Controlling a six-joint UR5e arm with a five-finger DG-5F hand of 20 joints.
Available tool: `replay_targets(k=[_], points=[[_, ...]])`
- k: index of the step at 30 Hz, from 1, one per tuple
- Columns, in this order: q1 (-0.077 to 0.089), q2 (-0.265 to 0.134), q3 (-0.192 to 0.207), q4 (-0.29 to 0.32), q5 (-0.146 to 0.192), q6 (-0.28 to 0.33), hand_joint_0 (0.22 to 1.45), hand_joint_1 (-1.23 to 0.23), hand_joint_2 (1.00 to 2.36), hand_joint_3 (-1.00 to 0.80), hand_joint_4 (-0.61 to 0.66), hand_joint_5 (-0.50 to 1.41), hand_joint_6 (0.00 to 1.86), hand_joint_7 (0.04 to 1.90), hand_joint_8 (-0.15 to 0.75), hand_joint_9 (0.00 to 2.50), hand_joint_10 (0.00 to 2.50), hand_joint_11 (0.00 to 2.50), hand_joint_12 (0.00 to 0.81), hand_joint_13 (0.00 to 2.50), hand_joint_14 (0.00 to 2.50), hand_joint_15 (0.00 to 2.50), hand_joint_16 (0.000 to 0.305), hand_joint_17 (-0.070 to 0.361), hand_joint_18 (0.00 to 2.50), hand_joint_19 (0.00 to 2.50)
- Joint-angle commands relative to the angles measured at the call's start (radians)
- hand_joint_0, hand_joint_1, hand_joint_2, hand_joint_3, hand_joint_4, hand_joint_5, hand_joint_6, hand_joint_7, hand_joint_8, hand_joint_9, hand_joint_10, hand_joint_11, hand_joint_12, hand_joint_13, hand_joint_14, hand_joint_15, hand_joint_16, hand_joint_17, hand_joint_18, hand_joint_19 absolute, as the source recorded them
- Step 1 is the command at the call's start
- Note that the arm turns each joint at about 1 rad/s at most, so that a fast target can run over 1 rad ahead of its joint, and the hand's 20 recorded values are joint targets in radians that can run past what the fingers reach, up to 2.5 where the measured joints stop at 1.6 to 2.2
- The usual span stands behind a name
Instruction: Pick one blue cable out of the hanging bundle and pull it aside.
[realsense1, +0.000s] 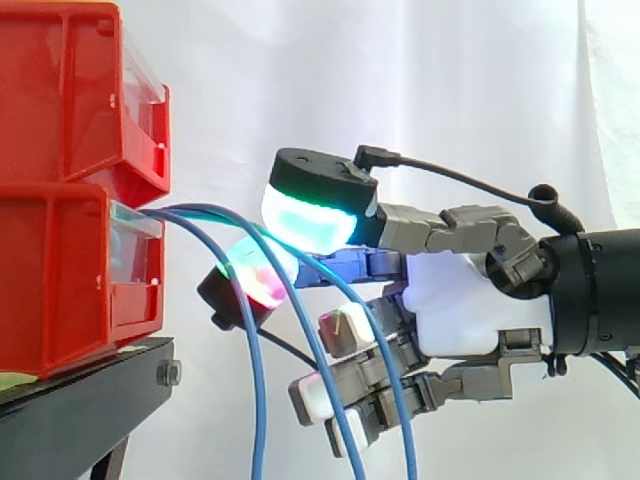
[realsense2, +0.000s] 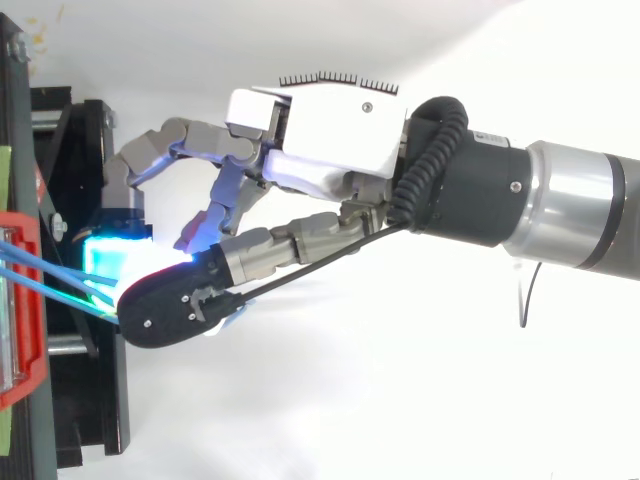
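Observation:
Three thin blue cables (realsense1: 258, 400) leave the lower red bin (realsense1: 60, 290) and arc down to the right. My hand (realsense1: 470, 300) reaches in from the right at bin height. Its upper fingertip (realsense1: 305, 220) glows cyan-green and a lower fingertip (realsense1: 258, 278) glows red-green. The two pads close together on the cables where they bend, pinching at least one blue cable (realsense1: 285, 262); which one I cannot tell. The other fingers curl below the palm, showing white pads. From above, the cables (realsense2: 50, 272) run from the bin to the black-backed fingertip (realsense2: 165, 305).
Two red bins are stacked, the upper one (realsense1: 60, 100) on the lower, on a black stand (realsense1: 80, 400). From above, the bin's red rim (realsense2: 25, 330) and the stand (realsense2: 90, 400) lie at the left edge. A white curtain hangs behind.

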Motion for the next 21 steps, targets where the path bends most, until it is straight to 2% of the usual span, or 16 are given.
replay_targets(k=[1,11,21], points=[[-0.001,0.005,0.000,-0.010,-0.002,0.000,0.61,-0.87,1.03,-0.08,-0.11,-0.11,0.91,1.07,0.271,1.41,0.02,0.70,0.323,1.02,0.03,0.71,0.043,0.096,0.86,0.68],[-0.001,0.029,0.000,-0.056,-0.005,-0.003,0.58,-0.90,1.03,0.10,-0.31,-0.06,0.90,1.05,0.252,1.49,0.02,0.53,0.328,1.08,0.02,0.66,0.048,0.108,0.93,0.62],[0.004,0.052,0.000,-0.112,-0.007,-0.010,0.59,-0.91,1.02,0.12,-0.32,-0.05,0.90,1.01,0.253,1.15,0.01,0.18,0.364,0.98,0.02,0.49,0.049,0.109,0.85,0.50]])
